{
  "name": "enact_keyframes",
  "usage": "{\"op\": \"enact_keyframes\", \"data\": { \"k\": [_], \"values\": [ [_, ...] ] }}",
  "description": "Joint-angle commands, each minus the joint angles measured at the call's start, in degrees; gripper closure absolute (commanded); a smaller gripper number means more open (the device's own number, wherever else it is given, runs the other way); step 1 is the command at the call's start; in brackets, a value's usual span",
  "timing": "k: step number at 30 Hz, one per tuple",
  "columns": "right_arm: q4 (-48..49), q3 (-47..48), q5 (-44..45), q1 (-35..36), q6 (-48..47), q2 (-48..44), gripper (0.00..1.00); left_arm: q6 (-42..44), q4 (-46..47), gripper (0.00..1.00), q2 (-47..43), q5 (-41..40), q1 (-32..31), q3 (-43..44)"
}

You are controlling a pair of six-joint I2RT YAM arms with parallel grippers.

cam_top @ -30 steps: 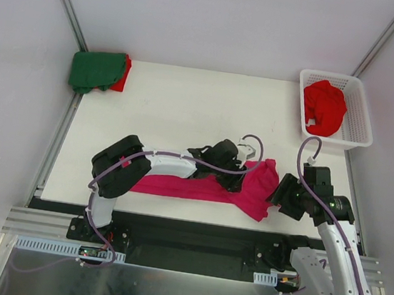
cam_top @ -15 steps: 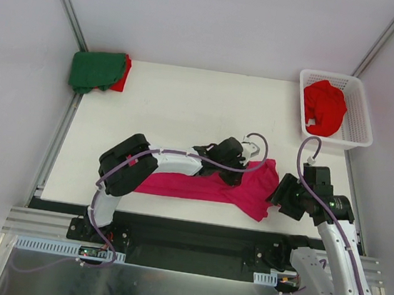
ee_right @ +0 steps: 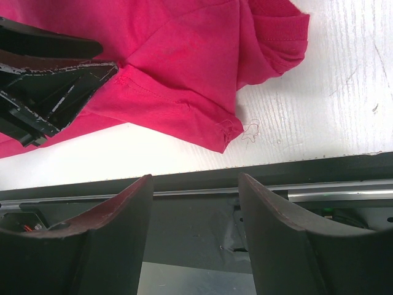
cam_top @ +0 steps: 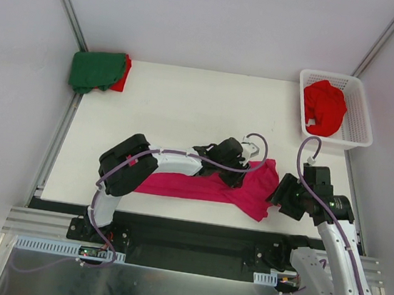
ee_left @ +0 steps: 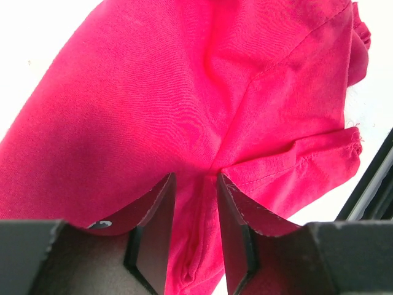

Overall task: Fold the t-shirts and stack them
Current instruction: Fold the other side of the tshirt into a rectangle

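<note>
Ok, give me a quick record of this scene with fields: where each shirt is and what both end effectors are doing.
pink t-shirt: lying in a long band along the near edge of the table
green t-shirt: folded, far left corner
left red t-shirt: showing at the green one's right edge
right red t-shirt: bunched inside the white basket, far right corner
left end effector: low over the pink t-shirt, fingers narrowly apart
right end effector: open, empty, by the pink sleeve at the near edge

My overhead camera looks down from above and behind at the whole tabletop (cam_top: 188,103). Both wrist cameras sit close over the magenta shirt (ee_left: 184,92), which all three views share.
</note>
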Motion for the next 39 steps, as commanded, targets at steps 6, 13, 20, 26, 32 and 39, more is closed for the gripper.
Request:
{"op": "enact_keyframes", "data": {
  "k": [6, 13, 20, 26, 32, 39],
  "values": [
    [-0.99, 0.07, 0.52, 0.41, 0.45, -0.04, 0.39, -0.11, 0.11, 0.64, -2.9, 1.18, -0.51, 0.0],
    [-0.55, -0.36, 0.43, 0.41, 0.54, 0.05, 0.39, -0.38, 0.11, 0.63, -4.65, 1.62, -0.78, -0.44],
    [-0.29, -0.54, 0.26, 0.41, 0.54, 0.22, 0.39, -0.9, 0.11, 0.63, -5.18, 1.7, -2.01, -0.97],
    [-0.29, -0.63, 0.08, 0.41, 0.54, 0.22, 0.39, -0.91, 0.2, 0.63, -3.78, 1.36, -3.24, -0.7],
    [-0.38, -0.54, 0.08, 0.41, 0.45, 0.13, 0.39, -0.64, 0.2, 0.64, -2.46, 0.65, -3.33, -0.7],
    [-0.38, -0.54, 0.17, 0.41, 0.28, 0.13, 0.39, 0.76, 0.11, 0.64, -2.02, -1.02, -3.33, -0.35]
  ]
}}
